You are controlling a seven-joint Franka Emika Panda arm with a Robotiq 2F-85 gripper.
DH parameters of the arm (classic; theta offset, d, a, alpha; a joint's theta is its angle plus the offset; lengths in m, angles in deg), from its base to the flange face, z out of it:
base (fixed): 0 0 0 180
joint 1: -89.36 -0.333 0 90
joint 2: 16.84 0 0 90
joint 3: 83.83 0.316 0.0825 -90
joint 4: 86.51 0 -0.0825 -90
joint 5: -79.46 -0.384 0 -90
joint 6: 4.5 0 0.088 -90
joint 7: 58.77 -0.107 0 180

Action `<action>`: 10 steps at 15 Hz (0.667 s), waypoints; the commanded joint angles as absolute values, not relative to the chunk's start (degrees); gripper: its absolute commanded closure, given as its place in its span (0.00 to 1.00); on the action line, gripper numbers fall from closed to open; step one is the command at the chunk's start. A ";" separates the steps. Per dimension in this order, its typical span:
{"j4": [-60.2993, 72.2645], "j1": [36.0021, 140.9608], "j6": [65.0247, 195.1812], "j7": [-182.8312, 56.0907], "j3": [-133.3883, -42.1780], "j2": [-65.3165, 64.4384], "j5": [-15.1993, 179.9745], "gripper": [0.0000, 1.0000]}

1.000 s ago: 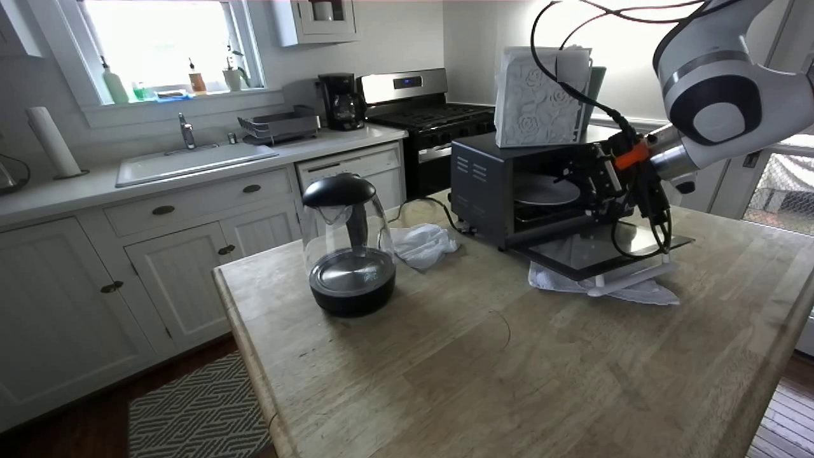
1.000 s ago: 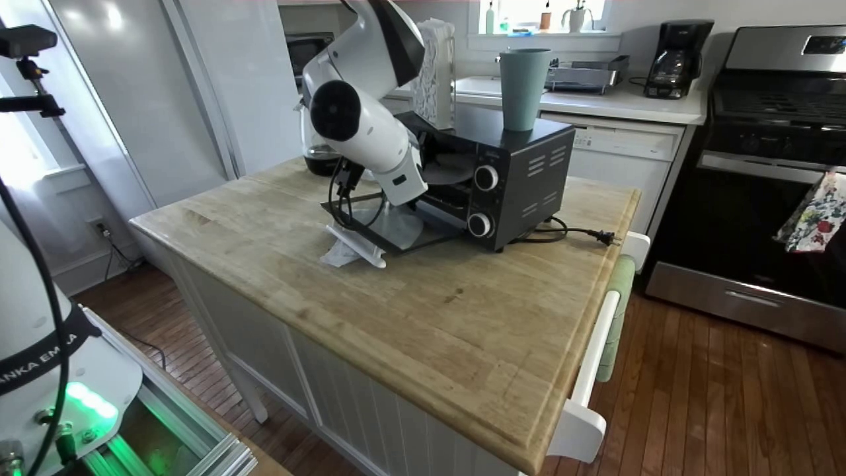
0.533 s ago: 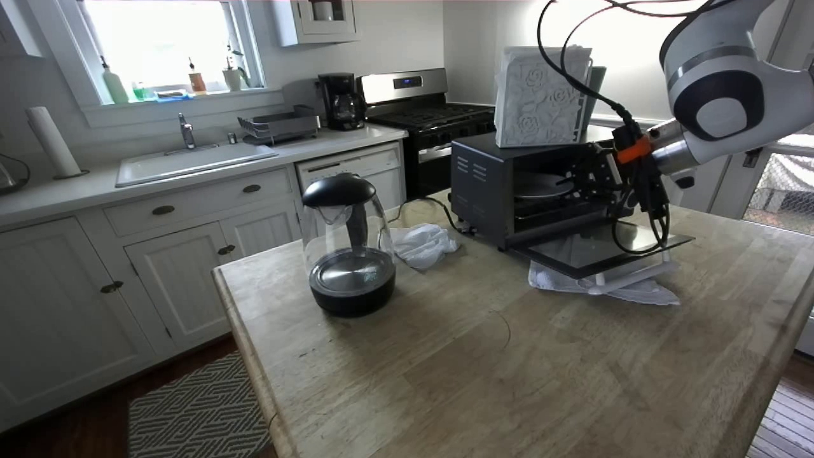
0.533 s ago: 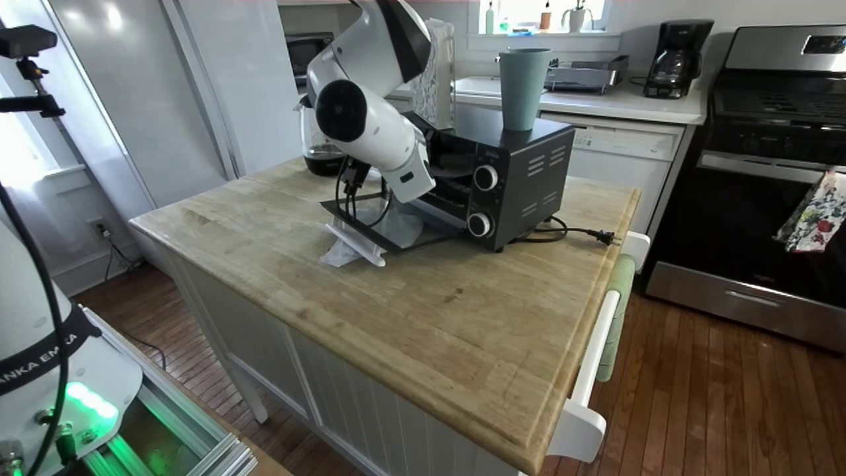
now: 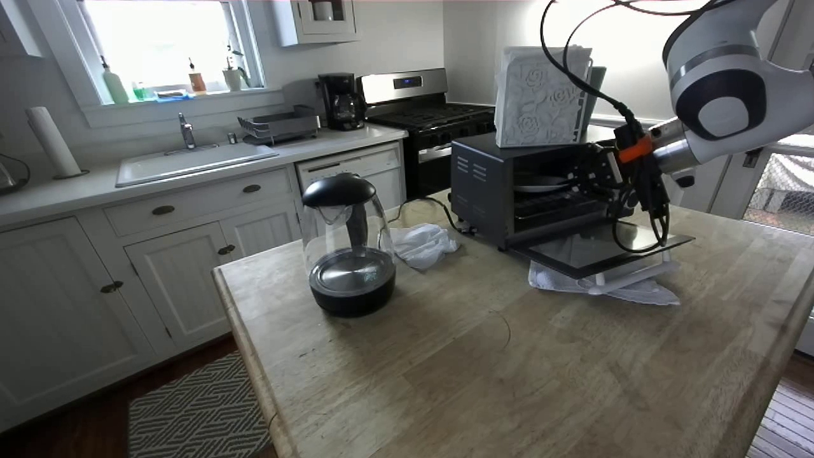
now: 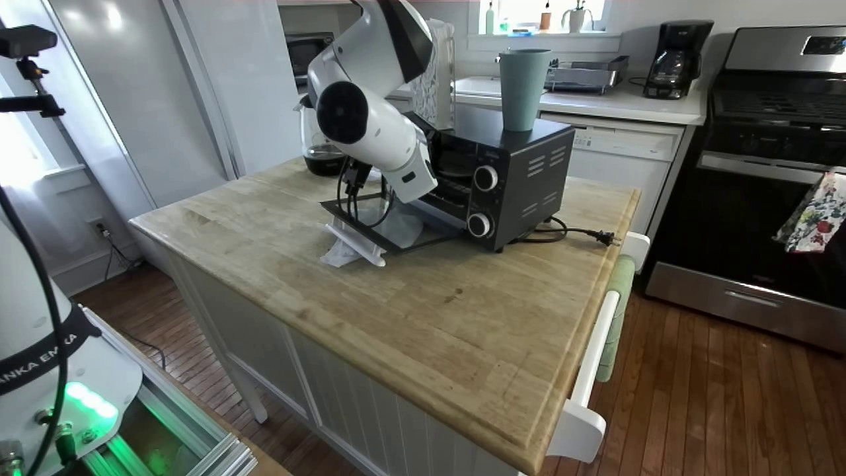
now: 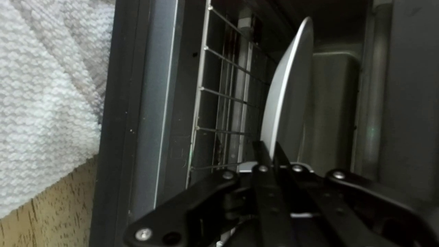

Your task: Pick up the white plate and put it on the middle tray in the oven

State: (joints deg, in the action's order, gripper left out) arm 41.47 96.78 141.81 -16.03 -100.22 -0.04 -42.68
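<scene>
Inside the black oven [image 5: 480, 191], the white plate [image 7: 278, 92] stands out from my gripper [image 7: 267, 142], which is shut on its near rim. One finger lies against each face of the plate. In an exterior view the plate [image 5: 537, 186] shows almost edge-on, a little above the wire rack [image 7: 199, 103]; no contact with that rack can be seen. The gripper [image 5: 574, 178] reaches in through the front opening of the oven. From the far side, the oven [image 6: 535, 192] and the arm hide both plate and fingers. The far edge of the plate points into the oven.
The glass door [image 5: 601, 248] is lowered, with a white cloth [image 5: 636, 294] beneath it. On top of the oven stand a white patterned holder [image 5: 540, 95] and a green cup [image 6: 524, 89]. A glass kettle [image 5: 353, 280] is on the wooden island.
The plate has tipped from showing its broad face to nearly edge-on, uncovering more of the rack. My gripper has shifted slightly back, and its jaws have come together.
</scene>
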 commanded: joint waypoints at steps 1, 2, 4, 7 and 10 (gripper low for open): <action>42.25 97.07 141.57 -14.52 -100.56 -0.81 -43.44 0.99; 42.41 97.09 141.46 -14.34 -100.61 -0.89 -43.37 0.99; 43.08 97.19 141.12 -14.16 -100.70 -1.51 -43.03 0.99; 44.24 97.34 141.09 -13.88 -100.93 -2.65 -42.97 0.99; 46.05 97.54 140.78 -13.32 -101.18 -4.33 -42.93 0.91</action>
State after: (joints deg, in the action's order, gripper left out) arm 42.91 96.90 141.80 -15.14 -100.86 -1.12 -42.68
